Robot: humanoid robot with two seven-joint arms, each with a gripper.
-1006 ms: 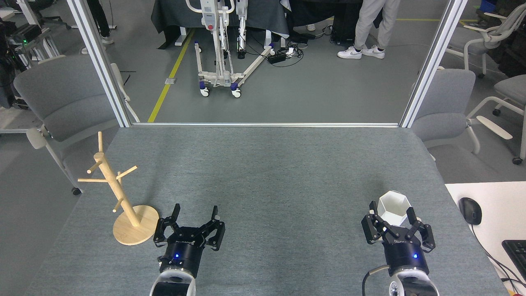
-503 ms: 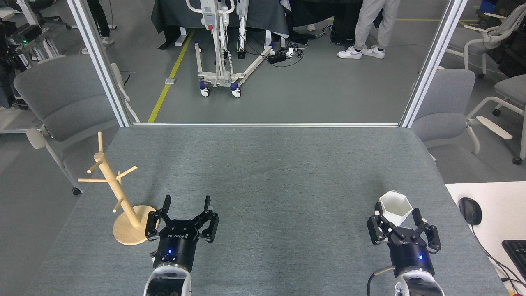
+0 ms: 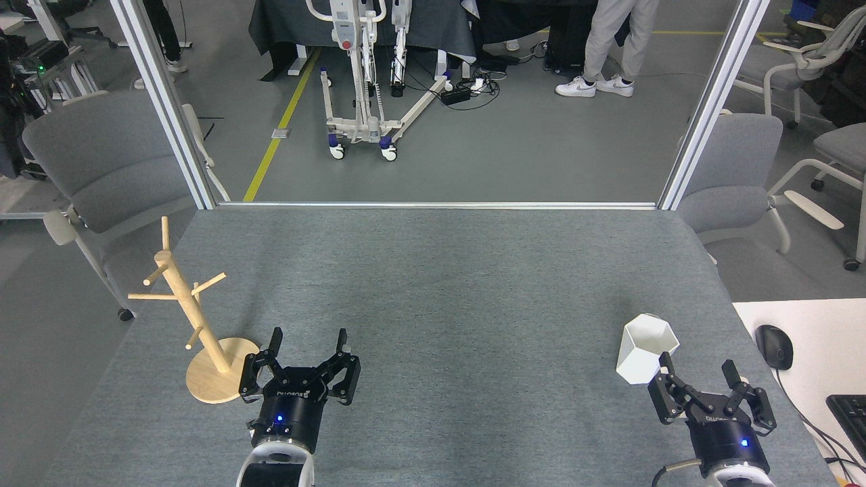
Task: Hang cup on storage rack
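Observation:
The white hexagonal cup (image 3: 645,350) stands upright on the grey table (image 3: 446,284) at the right, its handle hidden from this angle. My right gripper (image 3: 699,368) is open just to the cup's near right side, its left finger beside the cup's base, nothing between the fingers. The wooden storage rack (image 3: 196,318) stands at the table's left edge, its slanted post rising from a round base. My left gripper (image 3: 308,338) is open and empty, close to the right of the rack's base.
Grey chairs stand off the table at the far left (image 3: 101,162) and far right (image 3: 737,176). A white desk with a black mouse (image 3: 775,346) and a keyboard (image 3: 851,419) adjoins the table's right side. A person's legs (image 3: 612,47) and a wheeled frame (image 3: 362,81) are beyond.
My right gripper has drawn back from around the cup toward the near right; the cup now stands free on the table. My left gripper shifted slightly left toward the rack's base.

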